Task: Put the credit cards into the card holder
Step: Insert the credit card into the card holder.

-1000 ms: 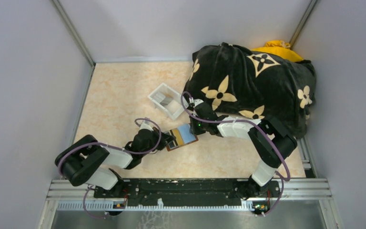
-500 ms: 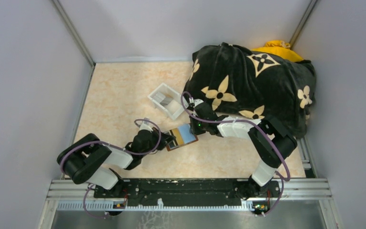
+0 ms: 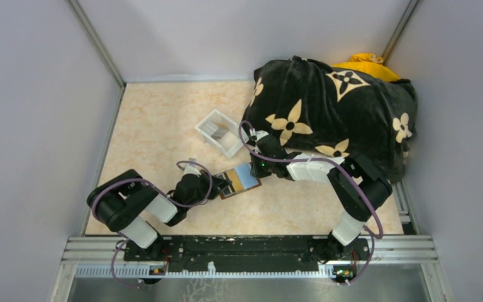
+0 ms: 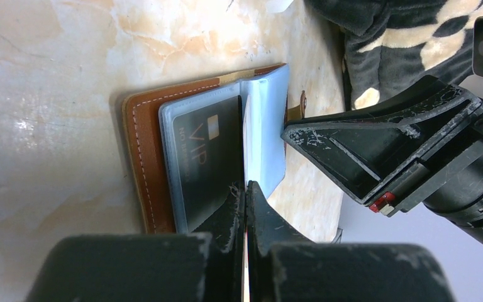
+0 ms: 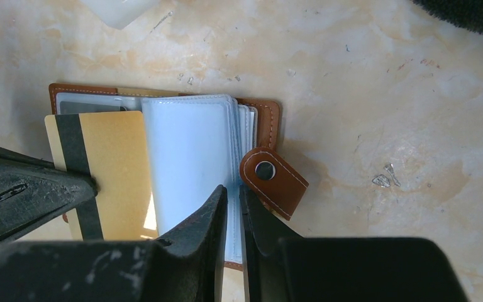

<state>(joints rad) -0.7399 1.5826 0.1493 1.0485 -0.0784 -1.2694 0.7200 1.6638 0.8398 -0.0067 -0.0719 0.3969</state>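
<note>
Toward the desk's (image 3: pixel 163 119) near edge, the left pincer (image 4: pixel 246 189) is pressed together on 1 gold credit card (image 5: pixel 116 163), held over the open card holder (image 4: pixel 139 157). The right pincer (image 5: pixel 231 192), nearly closed, pinches its clear sleeves (image 5: pixel 188 145). Farther back, a white tray (image 3: pixel 221 135) sits mid-desk.

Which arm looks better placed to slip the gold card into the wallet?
The left. The left gripper pinches the gold card right over the open card holder, while the right gripper is occupied gripping its clear sleeves.
</note>
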